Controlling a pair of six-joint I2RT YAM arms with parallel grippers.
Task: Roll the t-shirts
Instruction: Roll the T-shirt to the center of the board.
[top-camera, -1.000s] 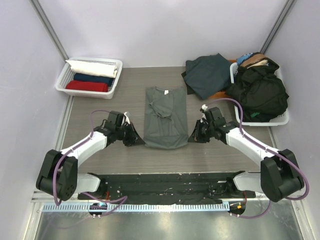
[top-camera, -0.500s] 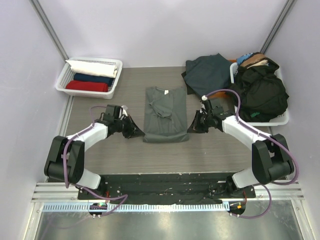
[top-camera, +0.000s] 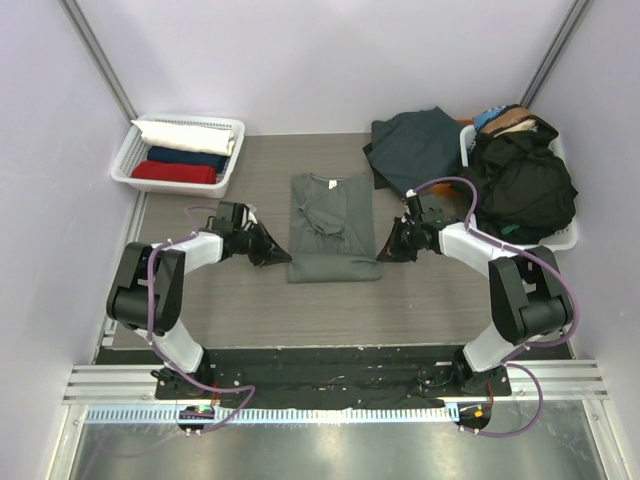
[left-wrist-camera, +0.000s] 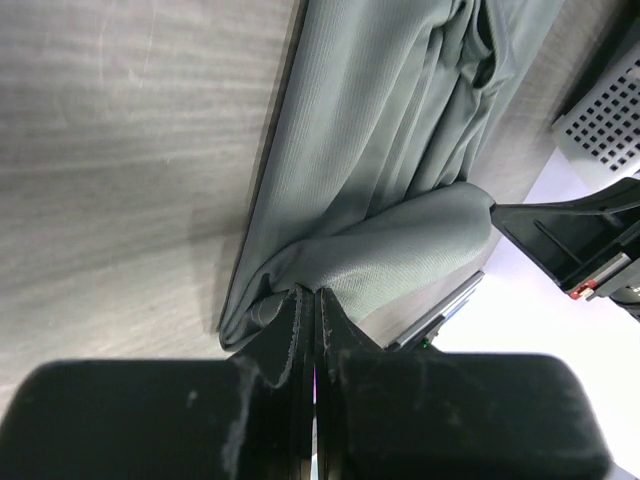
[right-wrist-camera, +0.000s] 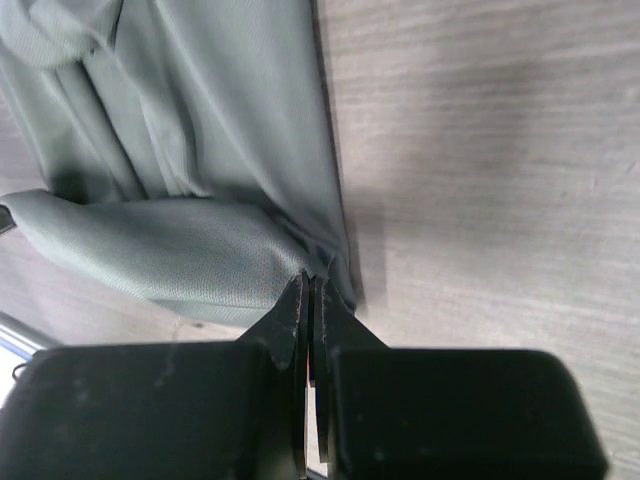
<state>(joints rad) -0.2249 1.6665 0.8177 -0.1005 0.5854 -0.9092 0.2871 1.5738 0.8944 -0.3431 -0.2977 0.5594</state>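
Top external: grey-green t-shirt (top-camera: 333, 230), seemingly hem-folded

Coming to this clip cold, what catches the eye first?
A grey-green t-shirt lies flat mid-table, its near hem folded over, with the left gripper and right gripper pinching that hem's two corners. The far-left basket holds rolled shirts in white, navy and red; a dark heap tops the far-right basket.

- The top view looks steeply down from behind the arm bases over the whole grey wood-grain surface (top-camera: 250, 300).
- Each wrist view peers along its own black jaws, very close.
- All share the grey-green cotton t-shirt (top-camera: 333, 235) lying between both jaws.
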